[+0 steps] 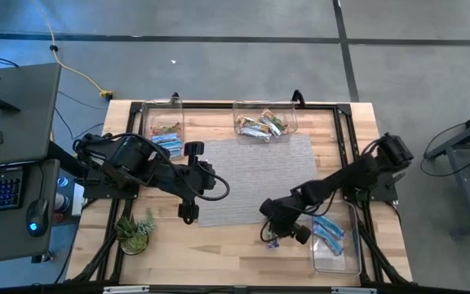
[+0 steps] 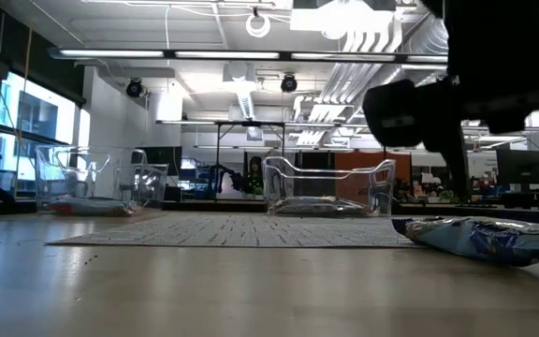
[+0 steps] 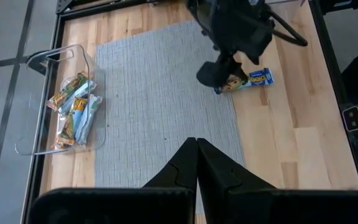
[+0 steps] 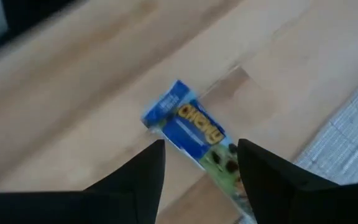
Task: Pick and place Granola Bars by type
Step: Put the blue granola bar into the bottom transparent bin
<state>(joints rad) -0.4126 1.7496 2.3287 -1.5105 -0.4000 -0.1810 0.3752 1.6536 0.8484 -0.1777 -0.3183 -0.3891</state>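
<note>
A blue granola bar (image 4: 191,132) lies flat on the wood near the table's front edge, just off the grey mat's (image 1: 251,175) near right corner. My right gripper (image 4: 197,163) hangs over it, open, one finger on each side of the bar's end; I see no touch. The same bar (image 3: 246,79) shows in the left wrist view under the right gripper, and as a wrapper (image 2: 485,239) in the low view. My left gripper (image 3: 196,152) is shut on nothing, raised over the mat's left part (image 1: 188,211). More granola bars lie in three clear bins.
A clear bin (image 1: 163,129) at the far left holds tan and blue bars. A second bin (image 1: 265,122) at the far middle holds mixed bars. A third bin (image 1: 335,241) at the near right holds blue bars. A small green plant (image 1: 137,231) stands near left.
</note>
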